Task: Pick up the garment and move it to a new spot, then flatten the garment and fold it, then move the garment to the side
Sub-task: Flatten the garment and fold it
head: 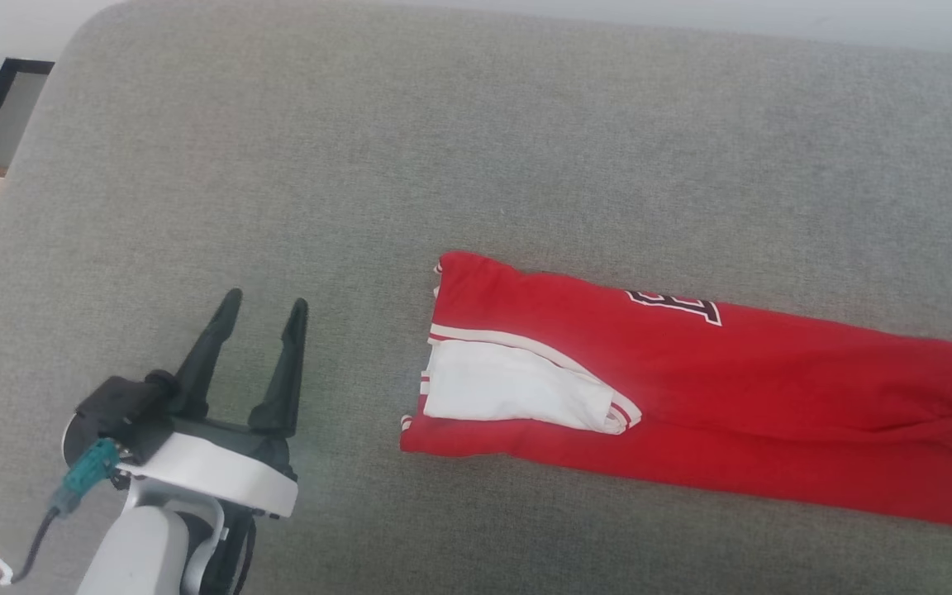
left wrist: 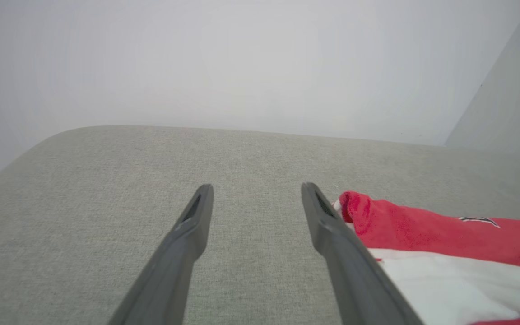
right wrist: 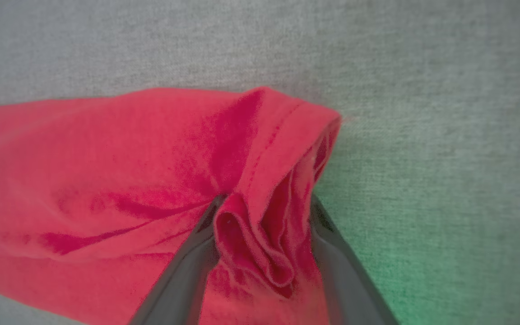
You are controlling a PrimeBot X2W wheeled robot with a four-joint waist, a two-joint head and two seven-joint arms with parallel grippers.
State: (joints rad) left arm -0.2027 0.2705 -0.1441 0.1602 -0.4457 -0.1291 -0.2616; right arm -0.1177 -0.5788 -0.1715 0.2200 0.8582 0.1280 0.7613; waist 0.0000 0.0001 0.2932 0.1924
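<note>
A: Where is the garment (head: 691, 388)?
B: Lies folded long on grey cushion (head: 476, 124), at 3 o'clock of left gripper (head: 266, 299). Its jaws are wide, nothing in.
A: Right gripper (right wrist: 266, 198)?
B: At the hem, cloth bunched btw its fingers. Real grip? Not yet, still closing.

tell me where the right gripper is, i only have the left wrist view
Observer: The right gripper is at the hem end of the garment, one finger on either side of a bunched fold.
Operator: is it clamped yet
Observer: Not yet; the fingers stand wide apart with red fabric filling the gap.
Operator: how does the shirt lie overall
Observer: The head view shows it folded into one long strip across the grey surface, running off that picture's right edge.
</note>
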